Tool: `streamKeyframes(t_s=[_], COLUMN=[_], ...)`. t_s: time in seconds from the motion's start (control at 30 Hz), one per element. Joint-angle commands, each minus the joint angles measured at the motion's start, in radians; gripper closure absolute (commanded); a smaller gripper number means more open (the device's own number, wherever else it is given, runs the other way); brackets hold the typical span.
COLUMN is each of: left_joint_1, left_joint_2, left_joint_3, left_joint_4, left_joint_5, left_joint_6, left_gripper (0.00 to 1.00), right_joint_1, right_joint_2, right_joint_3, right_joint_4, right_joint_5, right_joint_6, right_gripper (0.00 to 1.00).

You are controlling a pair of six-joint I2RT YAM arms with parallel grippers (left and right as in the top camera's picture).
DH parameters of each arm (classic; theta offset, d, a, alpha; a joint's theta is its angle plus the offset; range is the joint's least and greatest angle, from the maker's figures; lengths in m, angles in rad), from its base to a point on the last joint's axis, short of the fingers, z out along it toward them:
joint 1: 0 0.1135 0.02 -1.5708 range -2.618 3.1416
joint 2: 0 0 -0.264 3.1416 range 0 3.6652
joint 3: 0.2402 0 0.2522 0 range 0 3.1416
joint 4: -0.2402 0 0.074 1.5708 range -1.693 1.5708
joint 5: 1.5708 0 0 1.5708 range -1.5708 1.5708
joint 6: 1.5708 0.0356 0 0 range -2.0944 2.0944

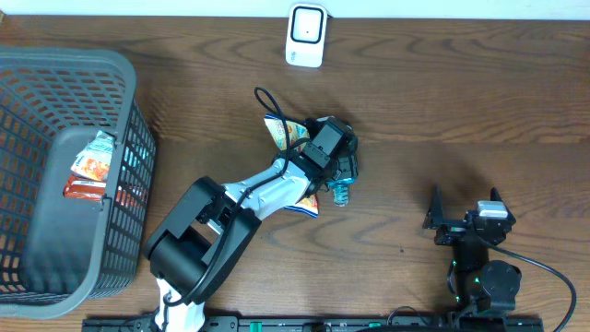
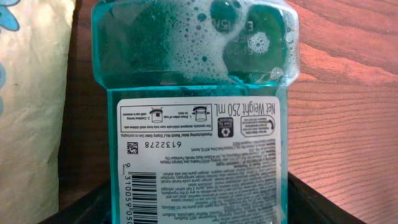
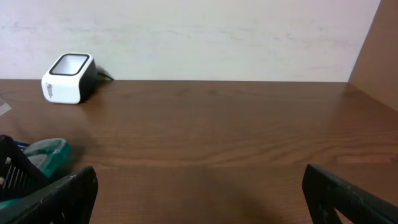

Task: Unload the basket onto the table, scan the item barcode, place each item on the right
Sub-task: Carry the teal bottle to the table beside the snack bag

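Item under inspection: a translucent teal plastic bottle [image 2: 199, 56]. It sits at the middle of the brown wooden table [image 1: 461, 111], directly at the tip of the left gripper [image 1: 341, 173]. The bottle holds blue-green liquid with a patch of white foam and bubbles at its far end.

The left claw's dark fingers [image 2: 323, 208] flank the bottle on both sides. Whether they press on it or stand just clear cannot be told.

A cream printed snack bag [image 1: 277, 130] lies just beside the bottle, partly under the left arm.

At the far left edge stands a grey plastic mesh basket [image 1: 64, 60]. It contains a red-and-orange snack packet [image 1: 92, 166] leaning against its right wall.

At the back edge, well apart from the bottle, stands a small white barcode scanner with a dark window [image 1: 305, 35]. Bare wood lies between the two.

The right gripper [image 3: 199, 186] waits near the front right with its jaws spread wide and nothing between them.

The bottle's white paper label [image 2: 199, 149] faces the left wrist camera, its print upside down in that view. The black barcode [image 2: 144, 199] sits at one corner, partly cut off by the frame.
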Motion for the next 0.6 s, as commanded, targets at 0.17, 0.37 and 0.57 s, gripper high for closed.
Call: streamKeyframes(t_s=[0.17, 0.37, 0.57], left_joint_1=[-0.001, -0.001, 0.007], left_joint_2=[-0.024, -0.113, -0.274], left_joint_3=[0.027, 0.027, 0.027], left_joint_4=[-0.007, -0.042, -0.104], left_joint_5=[-0.002, -0.003, -0.009], left_joint_6=[-0.011, 0.051, 0.117], left_gripper=[0.02, 0.02, 0.02], right_joint_1=[0.008, 0.008, 0.008], right_joint_2=[-0.006, -0.006, -0.006], right_joint_3=[0.0, 0.0, 0.0], right_joint_4=[-0.006, -0.006, -0.006], right_joint_5=[-0.002, -0.002, -0.002], right_joint_6=[-0.008, -0.008, -0.008], right_gripper=[0.01, 0.01, 0.01])
